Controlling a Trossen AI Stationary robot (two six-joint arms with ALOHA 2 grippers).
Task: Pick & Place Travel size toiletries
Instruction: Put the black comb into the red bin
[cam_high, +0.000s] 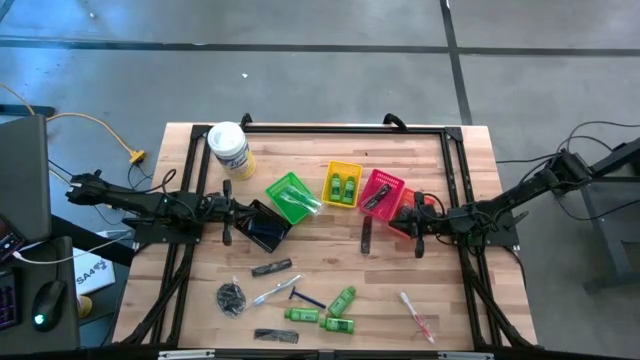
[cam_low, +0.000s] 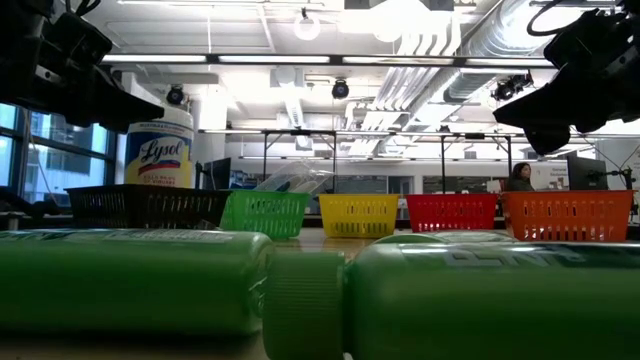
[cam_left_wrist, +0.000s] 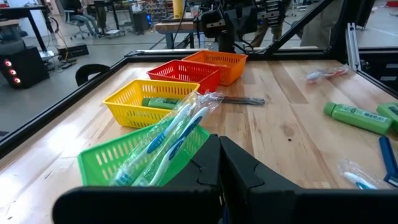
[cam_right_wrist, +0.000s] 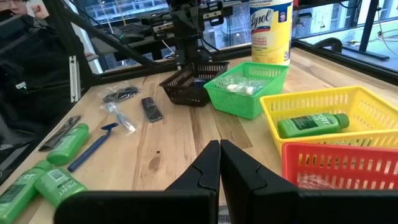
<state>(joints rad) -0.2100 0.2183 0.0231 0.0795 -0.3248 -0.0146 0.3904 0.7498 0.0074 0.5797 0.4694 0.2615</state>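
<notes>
The left pincer (cam_high: 228, 213) is held over the counter (cam_high: 320, 255) just beside the black basket (cam_high: 263, 226), and in the left wrist view its two dark fingers (cam_left_wrist: 239, 168) are seen pressed together with nothing between them. The right pincer (cam_high: 419, 222) is held at the orange basket (cam_high: 412, 212) on the far side of the row; its fingers (cam_right_wrist: 208, 165) are likewise closed on nothing.

A row of small baskets is laid across the middle of the counter: black, green (cam_high: 290, 197), yellow (cam_high: 343, 184), red (cam_high: 381, 192), then orange. Clear-wrapped toothbrushes (cam_left_wrist: 171, 134) are seen lying in the green basket, jutting over its rim. Two green mini bottles (cam_high: 344, 188) are lodged in the yellow basket, and a dark item, too small to identify, is seen in the red one.

The remaining toiletries are scattered on the near half of the counter. A black comb (cam_high: 367, 237) lies just in front of the red basket, and another dark flat piece (cam_high: 271, 267) lies in front of the black basket. A mesh bundle (cam_high: 231, 298), a wrapped toothbrush (cam_high: 272, 291), a blue-handled razor (cam_high: 306, 298) and three green bottles (cam_high: 330, 312) are grouped near the front edge, with a second comb (cam_high: 275, 335) at the edge itself. A further wrapped toothbrush (cam_high: 417, 314) lies apart, nearer the right arm.

A white-lidded Lysol tub (cam_high: 229, 148) stands at the back left corner.
</notes>
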